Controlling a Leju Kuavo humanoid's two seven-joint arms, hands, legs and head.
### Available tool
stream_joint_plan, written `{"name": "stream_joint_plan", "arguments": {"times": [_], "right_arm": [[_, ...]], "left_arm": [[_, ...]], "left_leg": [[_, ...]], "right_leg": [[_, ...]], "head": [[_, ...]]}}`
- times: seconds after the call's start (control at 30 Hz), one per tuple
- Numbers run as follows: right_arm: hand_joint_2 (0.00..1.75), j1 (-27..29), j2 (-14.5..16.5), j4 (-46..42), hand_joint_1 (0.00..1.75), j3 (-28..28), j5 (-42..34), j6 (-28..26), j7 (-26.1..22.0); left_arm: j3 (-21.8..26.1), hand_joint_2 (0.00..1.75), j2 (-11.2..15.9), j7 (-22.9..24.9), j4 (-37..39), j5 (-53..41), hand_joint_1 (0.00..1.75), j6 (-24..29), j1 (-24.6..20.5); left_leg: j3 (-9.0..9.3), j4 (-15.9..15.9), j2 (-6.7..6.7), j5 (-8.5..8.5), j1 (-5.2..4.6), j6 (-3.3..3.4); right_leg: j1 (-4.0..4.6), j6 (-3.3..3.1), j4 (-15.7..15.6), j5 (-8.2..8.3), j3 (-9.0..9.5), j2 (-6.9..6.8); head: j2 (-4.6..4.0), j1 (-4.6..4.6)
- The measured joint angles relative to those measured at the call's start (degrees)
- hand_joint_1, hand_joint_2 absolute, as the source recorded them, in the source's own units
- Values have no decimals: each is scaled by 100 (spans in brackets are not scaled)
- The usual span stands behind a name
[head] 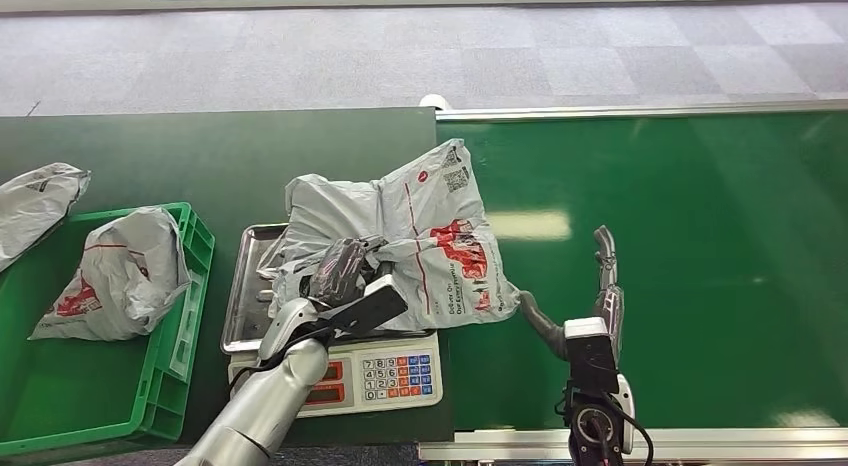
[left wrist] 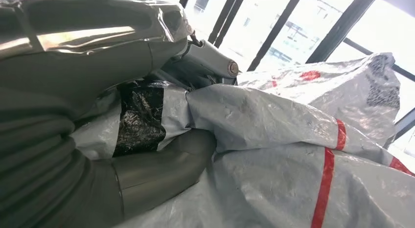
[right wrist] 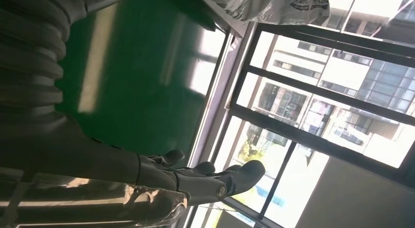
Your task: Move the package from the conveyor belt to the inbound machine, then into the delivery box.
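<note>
My left hand (head: 345, 276) pinching a fold of the package (head: 420, 236) on the scale (head: 385, 371), fingers (left wrist: 161, 162) closed round plastic, my right hand (head: 590, 296) spread above the belt (head: 700, 236), just beside the package

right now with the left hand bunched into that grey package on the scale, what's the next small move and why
Probably lift the grey package straight up off the scale. The left hand already grips a fold of it, and it rests on the scale's steel tray, so the weighing stop looks reached. The green delivery box lies to the robot's left, holding another package. The right hand hangs open over the belt.
</note>
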Motion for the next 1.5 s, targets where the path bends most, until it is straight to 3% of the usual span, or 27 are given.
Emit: {"name": "stream_joint_plan", "arguments": {"times": [0.47,0.57,0.9,1.1,1.3,1.4,1.5], "right_arm": [[175,60,0,-1,0,-100,-4,-2,0],[175,62,4,-1,0,-119,1,3,0],[175,226,116,-7,0,-257,173,101,-3],[175,366,157,-34,0,-296,332,91,50],[175,463,184,-34,0,-321,337,42,69],[175,477,201,-33,0,-327,342,32,78],[175,474,214,-20,0,-319,347,-50,113]], "left_arm": [[-9,175,7,-17,-565,30,175,-13,251],[-33,175,19,-237,-750,224,175,40,369],[-100,175,275,-1210,-3185,1277,175,998,1736],[575,175,422,-1718,-4256,1299,175,2391,2477],[1231,175,445,-1635,-4849,1148,175,2703,2843],[1816,175,217,-1733,-4957,374,175,2775,2763],[2805,175,-146,-2009,-5100,-112,175,2782,2569]], "left_leg": [[-14,0,0,0,0,0],[-16,0,2,0,0,0],[-34,-3,5,-5,1,-4],[-34,-4,12,-5,2,-4],[-36,-4,8,-5,1,-4],[-35,-4,8,-4,2,-4],[-30,-4,13,-4,2,-4]], "right_leg": [[0,0,0,0,-13,0],[0,0,0,0,-14,2],[2,-3,0,-5,-35,5],[4,-3,1,-6,-37,11],[3,-2,1,-8,-37,7],[3,-2,1,-7,-34,7],[3,-4,1,-5,-32,13]], "head": [[0,1],[0,1],[0,1],[0,1],[0,1],[0,1],[0,2]]}}
